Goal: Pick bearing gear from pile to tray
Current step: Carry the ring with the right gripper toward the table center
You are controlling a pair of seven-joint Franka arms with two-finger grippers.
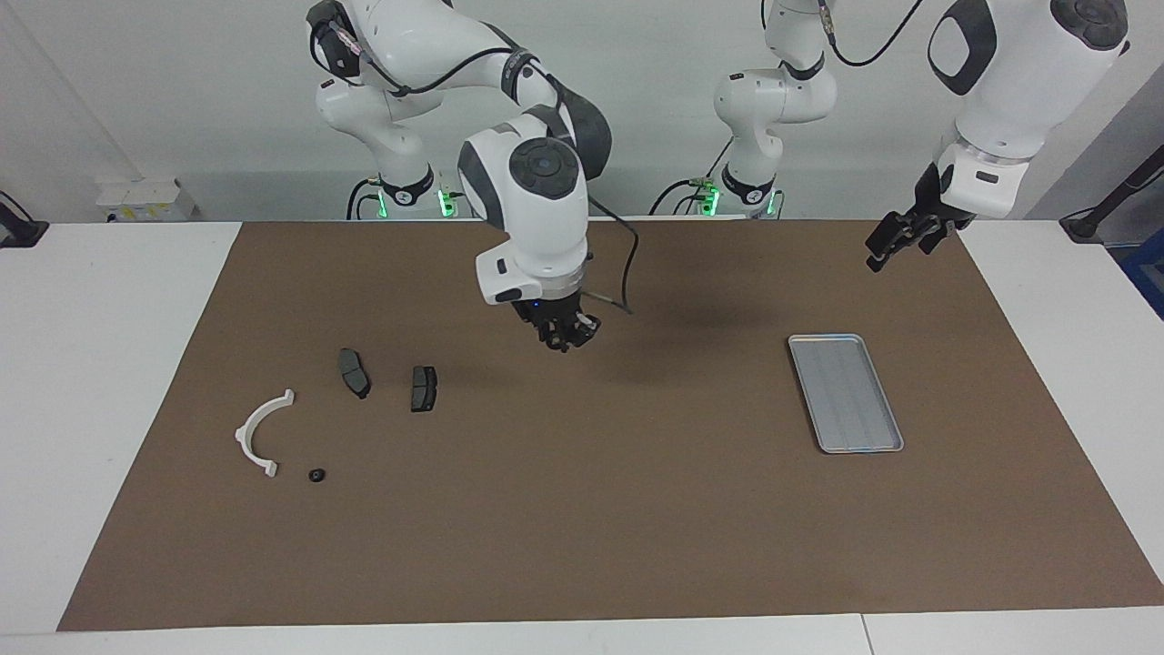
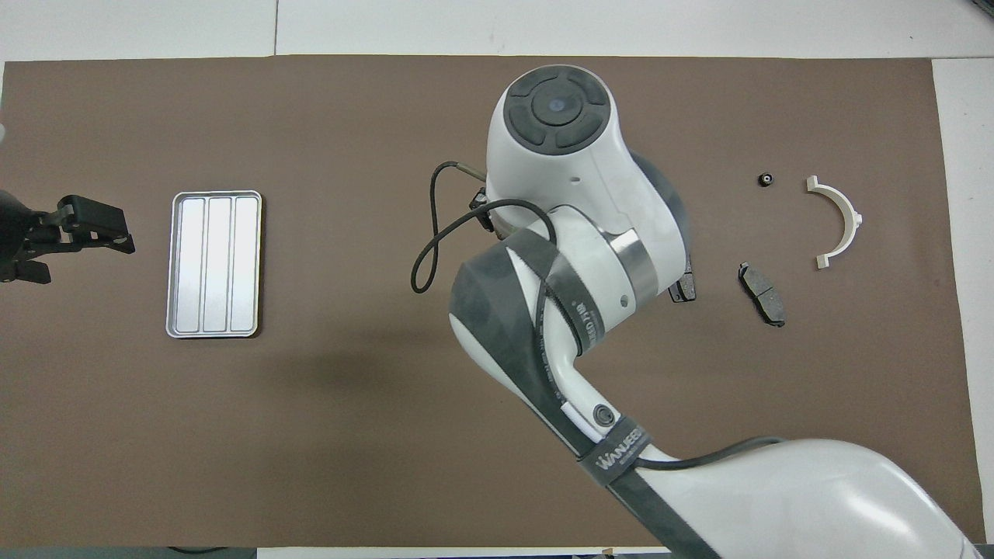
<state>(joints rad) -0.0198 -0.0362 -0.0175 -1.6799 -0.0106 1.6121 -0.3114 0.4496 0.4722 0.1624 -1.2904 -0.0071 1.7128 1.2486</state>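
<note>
Bring the right hand (image 1: 566,338), its grip impossible to tell, low over the tray (image 1: 846,393) before releasing, keeping the wide left hand (image 1: 896,244) aside and minding the black round piece (image 1: 316,475) beside the half-ring (image 1: 259,435) on the desk (image 1: 637,509)

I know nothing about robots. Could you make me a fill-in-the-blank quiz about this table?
The silver tray holds ___ parts.
___ dark brake pads lie on the mat.
The white half-ring lies toward the ___ arm's end of the table.
The left tool waits above the mat's edge near the tray, fingers ___.
Missing: no; two; right; open.
</note>
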